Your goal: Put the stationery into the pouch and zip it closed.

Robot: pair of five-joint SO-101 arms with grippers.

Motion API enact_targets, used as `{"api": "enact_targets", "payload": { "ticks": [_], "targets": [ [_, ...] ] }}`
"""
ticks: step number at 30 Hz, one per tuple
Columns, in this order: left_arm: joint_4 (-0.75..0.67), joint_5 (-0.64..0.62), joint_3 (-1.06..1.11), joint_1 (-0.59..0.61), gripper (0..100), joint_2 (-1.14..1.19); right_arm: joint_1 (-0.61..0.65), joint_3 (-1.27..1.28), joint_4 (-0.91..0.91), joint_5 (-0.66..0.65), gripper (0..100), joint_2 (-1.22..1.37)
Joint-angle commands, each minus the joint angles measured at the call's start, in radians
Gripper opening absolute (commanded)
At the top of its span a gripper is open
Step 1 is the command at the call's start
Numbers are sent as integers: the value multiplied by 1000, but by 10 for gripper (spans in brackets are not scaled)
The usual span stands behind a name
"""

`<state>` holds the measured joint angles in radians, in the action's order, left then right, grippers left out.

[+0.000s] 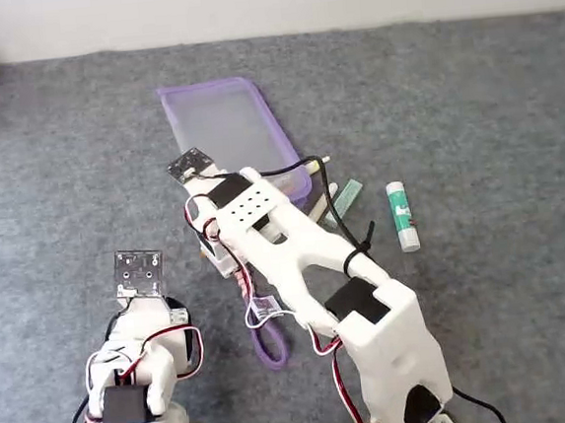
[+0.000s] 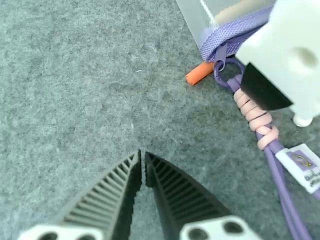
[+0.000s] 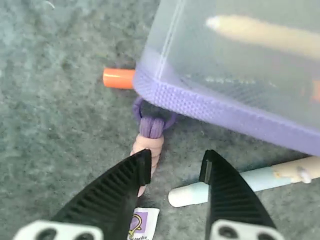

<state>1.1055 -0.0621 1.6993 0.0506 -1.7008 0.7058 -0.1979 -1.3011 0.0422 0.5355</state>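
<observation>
Lying flat on the grey counter (image 1: 471, 106), the pouch (image 1: 224, 128) is a clear sleeve with purple edging, one narrow end toward the arms. The right arm (image 1: 295, 240) extends across to that near end. The right pincer (image 3: 176, 156) hangs just over the pouch's corner with its jaws parted and nothing between them. Below the gap are the counter and the purple strap (image 3: 150, 131), which comes off the pouch corner and is bound there with pink cord (image 2: 255, 117). An orange tip (image 3: 118, 78) sticks out beside the same corner, touching the edging. Through the clear wall a pale pen (image 3: 265, 32) shows. Outside, just beside the purple edge, lie a light-blue and cream pen (image 3: 215, 189) and a pale green item, close to each other. A glue stick (image 1: 402, 217), white and green, lies to the right of the pouch, beyond those two and apart from them. The strap runs back toward the arms in a loop and carries a white tag (image 2: 302, 162). The left pincer (image 2: 142, 156) is drawn together, tips almost touching, empty, low over bare counter, near the strap and short of the pouch.
</observation>
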Motion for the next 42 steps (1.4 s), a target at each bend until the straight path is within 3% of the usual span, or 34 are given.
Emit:
{"api": "enact_targets", "payload": {
  "ticks": [1, 20, 26, 33, 42],
  "targets": [
    [-21, 2, -8, -3, 14, -12, 22, -52, -36, 9, 193, -16],
    [-21, 2, -8, -3, 14, -12, 85, -84, -71, 11, 191, 61],
    [-21, 2, -8, -3, 14, -12, 27, -89, -84, 2, 2, 117],
    [-21, 2, -8, -3, 14, -12, -59, -160, -232, 2, 10, 68],
    [-21, 2, -8, -3, 14, -12, -68, -275, -424, 2, 9, -193]
  ]
}}
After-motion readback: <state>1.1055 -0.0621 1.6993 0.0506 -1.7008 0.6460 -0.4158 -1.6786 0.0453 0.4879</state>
